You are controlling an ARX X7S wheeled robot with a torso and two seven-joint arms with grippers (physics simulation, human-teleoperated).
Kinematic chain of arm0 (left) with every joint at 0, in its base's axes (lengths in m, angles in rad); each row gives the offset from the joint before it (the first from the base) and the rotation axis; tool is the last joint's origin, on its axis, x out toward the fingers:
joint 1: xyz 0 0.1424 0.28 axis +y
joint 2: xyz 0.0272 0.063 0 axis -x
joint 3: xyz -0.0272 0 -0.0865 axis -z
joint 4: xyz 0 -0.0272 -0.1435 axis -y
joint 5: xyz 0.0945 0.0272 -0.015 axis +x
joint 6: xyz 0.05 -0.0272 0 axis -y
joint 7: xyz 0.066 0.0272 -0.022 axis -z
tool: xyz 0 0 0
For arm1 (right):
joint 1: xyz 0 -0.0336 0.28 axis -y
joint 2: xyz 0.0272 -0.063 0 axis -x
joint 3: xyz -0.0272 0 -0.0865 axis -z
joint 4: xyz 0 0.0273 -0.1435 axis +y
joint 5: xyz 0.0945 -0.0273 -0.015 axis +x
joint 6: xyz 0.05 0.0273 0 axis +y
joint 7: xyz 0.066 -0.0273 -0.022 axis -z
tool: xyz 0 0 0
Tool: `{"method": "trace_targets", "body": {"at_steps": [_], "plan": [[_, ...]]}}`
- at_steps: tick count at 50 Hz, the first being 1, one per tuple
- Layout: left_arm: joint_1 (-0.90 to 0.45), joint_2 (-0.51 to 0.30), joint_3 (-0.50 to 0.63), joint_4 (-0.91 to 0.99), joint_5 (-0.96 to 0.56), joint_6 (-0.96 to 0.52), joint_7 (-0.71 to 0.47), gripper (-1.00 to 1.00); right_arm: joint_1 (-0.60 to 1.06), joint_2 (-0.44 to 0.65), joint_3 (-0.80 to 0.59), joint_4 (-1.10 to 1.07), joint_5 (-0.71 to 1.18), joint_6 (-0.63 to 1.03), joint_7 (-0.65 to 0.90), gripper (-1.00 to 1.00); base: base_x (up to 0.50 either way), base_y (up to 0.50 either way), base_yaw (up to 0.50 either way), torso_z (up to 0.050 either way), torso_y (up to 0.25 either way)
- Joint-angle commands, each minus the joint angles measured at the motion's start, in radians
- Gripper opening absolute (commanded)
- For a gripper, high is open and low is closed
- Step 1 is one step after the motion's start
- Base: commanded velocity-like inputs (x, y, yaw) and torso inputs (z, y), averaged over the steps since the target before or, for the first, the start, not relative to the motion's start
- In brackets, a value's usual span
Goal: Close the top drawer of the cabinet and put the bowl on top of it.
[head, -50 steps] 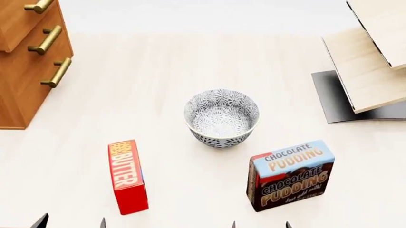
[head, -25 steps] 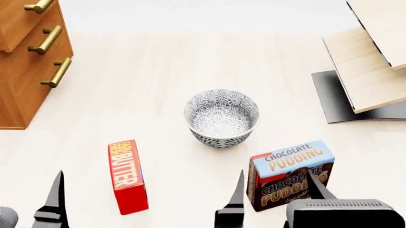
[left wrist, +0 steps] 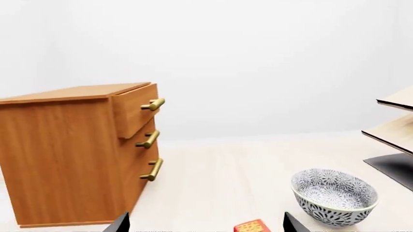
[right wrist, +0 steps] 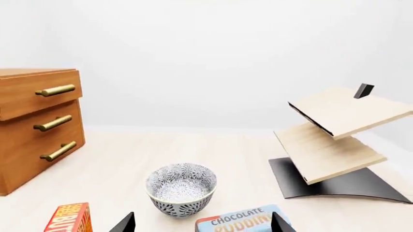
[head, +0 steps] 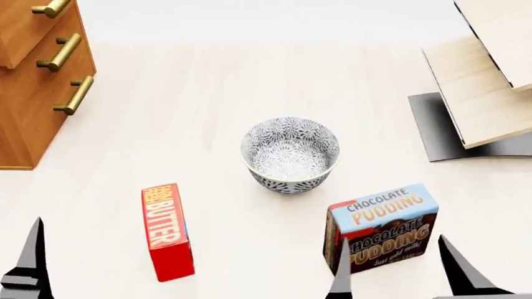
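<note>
Nearest, the right gripper (head: 397, 269) is seen with jaws spread by the pudding box (head: 380, 227); the left gripper (left wrist: 203, 223) is likewise spread. Farther on the table (head: 208, 112), the bowl (head: 290, 155) stands upright. Farthest, the cabinet (left wrist: 71, 154) is seen, its top drawer (left wrist: 134, 108) pulled out.

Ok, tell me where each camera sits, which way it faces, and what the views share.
Head view: on the head, looking down at the bowl, butter box and pudding box; fingertips of both hands show.
Left wrist view: low by the left hand, facing the cabinet with its top drawer sticking out.
Right wrist view: low by the right hand, facing bowl and slanted shelves.
All three share bowl and cabinet.
</note>
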Motion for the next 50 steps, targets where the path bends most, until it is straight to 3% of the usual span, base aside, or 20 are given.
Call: {"method": "trace_targets", "body": {"at_steps": [1,22,24,25,26,28,29,31,34,50], "plan": [[0.03,-0.016,-0.01,0.009,0.006,0.015,0.0,1.0,-0.031,0.023,0.023,-0.004,0.038,-0.039,0.005,1.0,0.04,0.0,0.0,0.0,0.0],[0.085,-0.034,0.017,0.014,0.02,0.058,0.008,1.0,-0.029,0.045,0.011,0.004,0.07,-0.063,0.033,1.0,0.19,0.0,0.0,0.0,0.0],[0.092,-0.033,0.016,0.014,0.014,0.062,0.012,1.0,-0.099,0.037,-0.04,0.053,-0.025,-0.183,-0.011,1.0,0.2,0.0,0.0,0.0,0.0],[0.094,-0.034,0.016,0.014,0.015,0.063,0.012,1.0,-0.064,0.045,-0.013,0.025,0.027,-0.122,0.014,1.0,0.2,0.0,0.0,0.0,0.0],[0.095,-0.035,0.016,0.015,0.014,0.063,0.012,1.0,-0.133,0.033,-0.066,0.087,-0.07,-0.251,-0.03,1.0,0.2,0.0,0.0,0.0,0.0],[0.097,-0.039,0.012,0.023,0.01,0.061,0.012,1.0,-0.033,0.056,0.008,0.003,0.082,-0.074,0.048,1.0,0.21,0.0,0.0,0.0,0.0],[0.098,-0.04,0.01,0.026,0.008,0.06,0.011,1.0,-0.028,0.058,0.012,-0.001,0.091,-0.066,0.053,1.0,0.2,0.0,0.0,0.0,0.0],[0.1,-0.04,0.004,0.031,0.004,0.06,0.01,1.0,-0.118,0.045,-0.058,0.069,-0.037,-0.226,-0.007,1.0,0.2,0.0,0.0,0.0,0.0],[0.105,-0.043,-0.01,0.041,-0.007,0.058,0.009,1.0,-0.041,0.065,0.0,0.007,0.084,-0.088,0.055,1.0,0.2,0.0,0.0,0.0,0.0],[0.121,-0.056,-0.016,0.045,-0.015,0.072,0.009,1.0,-0.042,0.086,0.007,-0.005,0.126,-0.089,0.09,1.0,0.27,0.0,0.0,0.0,0.0]]}}
